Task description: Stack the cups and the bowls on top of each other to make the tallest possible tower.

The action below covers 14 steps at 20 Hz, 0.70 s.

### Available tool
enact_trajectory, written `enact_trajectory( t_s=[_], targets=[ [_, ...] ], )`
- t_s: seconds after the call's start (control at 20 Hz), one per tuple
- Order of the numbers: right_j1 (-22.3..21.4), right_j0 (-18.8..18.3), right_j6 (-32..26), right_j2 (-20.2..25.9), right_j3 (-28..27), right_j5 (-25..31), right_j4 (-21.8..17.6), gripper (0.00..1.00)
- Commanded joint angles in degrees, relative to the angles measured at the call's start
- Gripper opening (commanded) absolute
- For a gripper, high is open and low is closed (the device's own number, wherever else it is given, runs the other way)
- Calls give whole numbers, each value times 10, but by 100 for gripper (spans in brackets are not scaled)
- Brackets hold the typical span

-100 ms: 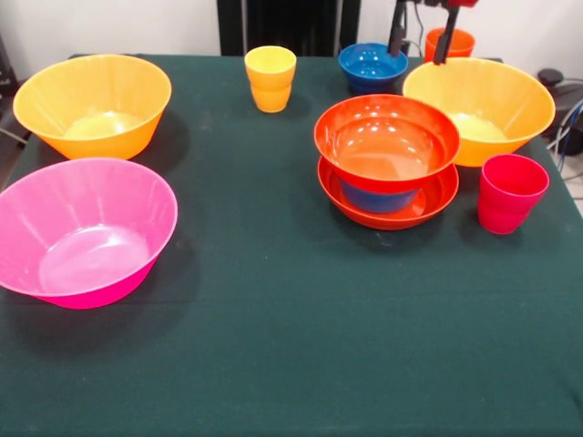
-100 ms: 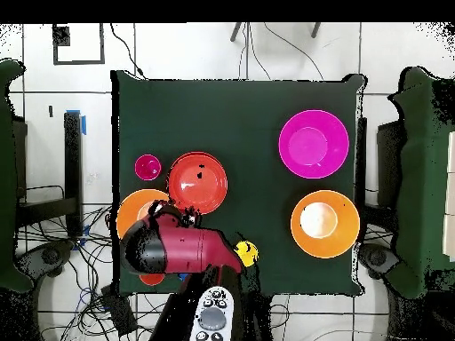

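My gripper (image 1: 422, 32) hangs open and empty at the far right, above the gap between a small blue bowl (image 1: 373, 66) and a large orange-yellow bowl (image 1: 480, 107). An orange cup (image 1: 451, 43) stands just behind it. The tower (image 1: 387, 146) is a red-orange bowl resting on a small blue bowl (image 1: 375, 198) inside a shallow red-orange bowl (image 1: 392, 211). A red-pink cup (image 1: 510, 191) stands right of it, and a yellow cup (image 1: 270, 77) at the far middle. On the left sit another orange-yellow bowl (image 1: 93, 103) and the pink bowl (image 1: 84, 229). The arm (image 2: 178, 249) hides the gripper in the overhead view.
The dark green tablecloth (image 1: 273, 346) covers the table. Overhead, the red-orange bowl (image 2: 197, 182), red-pink cup (image 2: 147, 166), pink bowl (image 2: 313, 144), orange-yellow bowl (image 2: 324, 223) and yellow cup (image 2: 247, 253) show. Cables lie on the floor beside the table's edge.
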Motion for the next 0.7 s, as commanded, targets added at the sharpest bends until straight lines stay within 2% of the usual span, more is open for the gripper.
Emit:
enact_trajectory(
  t_s=[0.05,0.3,0.7],
  targets=[
    [61,3,91,26,-15,-57,6,100],
    [75,0,88,28,-17,-75,6,100],
    [70,1,83,29,-18,-67,10,100]
  ],
)
